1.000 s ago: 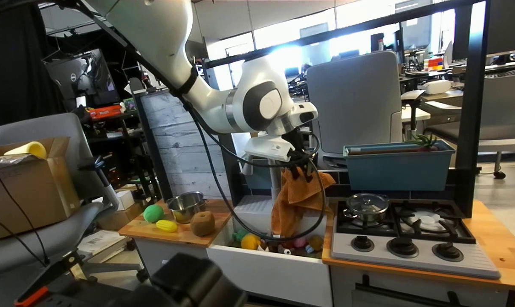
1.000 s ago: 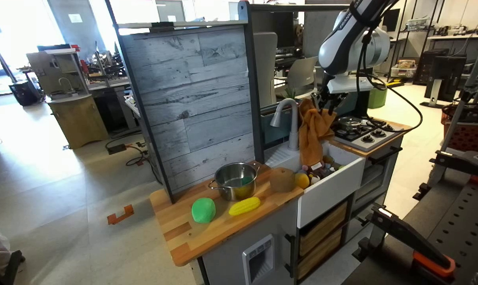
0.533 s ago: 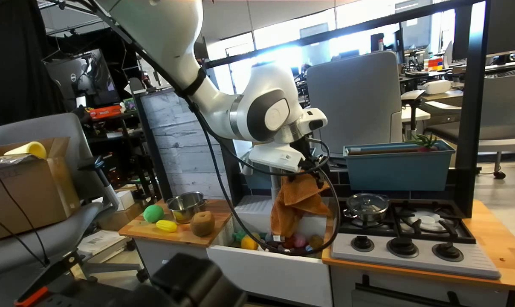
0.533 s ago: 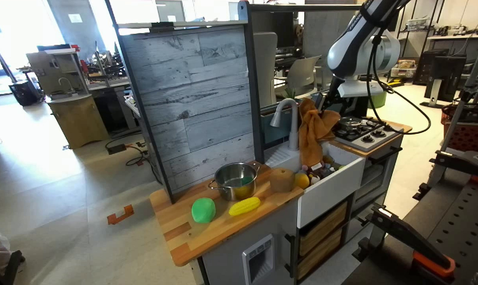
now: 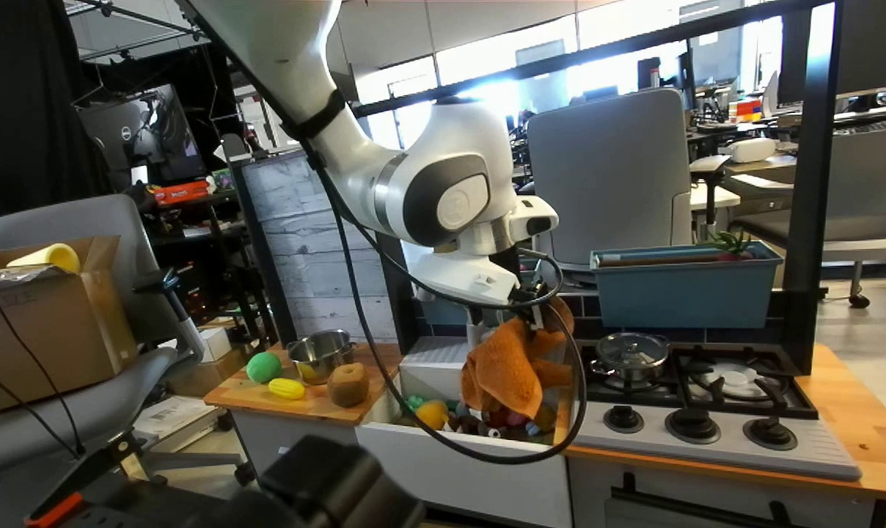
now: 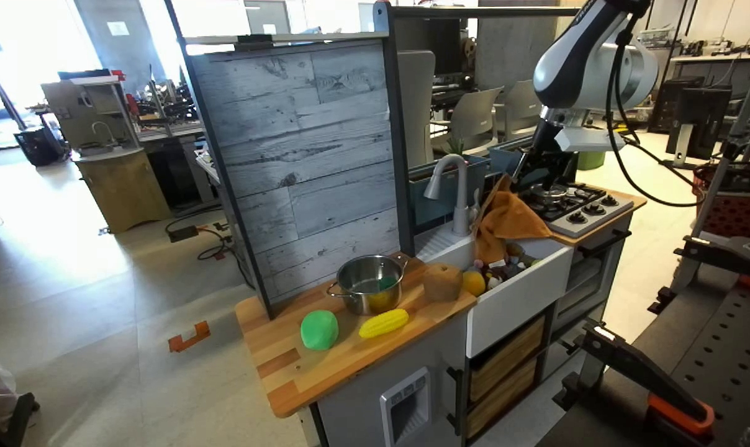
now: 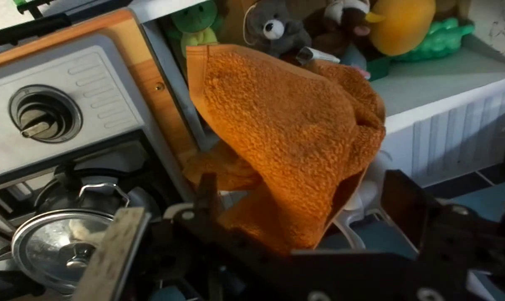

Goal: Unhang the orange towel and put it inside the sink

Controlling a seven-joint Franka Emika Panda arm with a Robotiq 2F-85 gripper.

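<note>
Wrist view: orange towel (image 7: 277, 113) mid-frame, one corner flopping toward the top edge, the other end running out of sight behind the tool (image 7: 296, 184) at bottom. Jaws stand wide apart, one each side of the towel, gaps showing; no pinch seen. First worry: if they draw together on a thin fold, the towel likely slips out on the pull. Pale curved fitting (image 7: 367, 188) just right of the towel; if that is the hanger, an unreleased loop would snag. Lidded pot (image 7: 64, 246) lower left; a sideways swing could knock it. Toys (image 7: 277, 37) along the top. In an exterior view, right of centre: towel just right of the faucet (image 6: 460, 198), lower end over the sink (image 6: 518, 301), not laid in it. Carrying it toward frame left risks fouling the faucet; toys heaped inside could prop the towel up and let an edge slide over the front wall. In an exterior view, lower centre: cable (image 5: 516, 461) loops across in front of towel and sink; if the tool drops, that slack could drag the towel aside.
</note>
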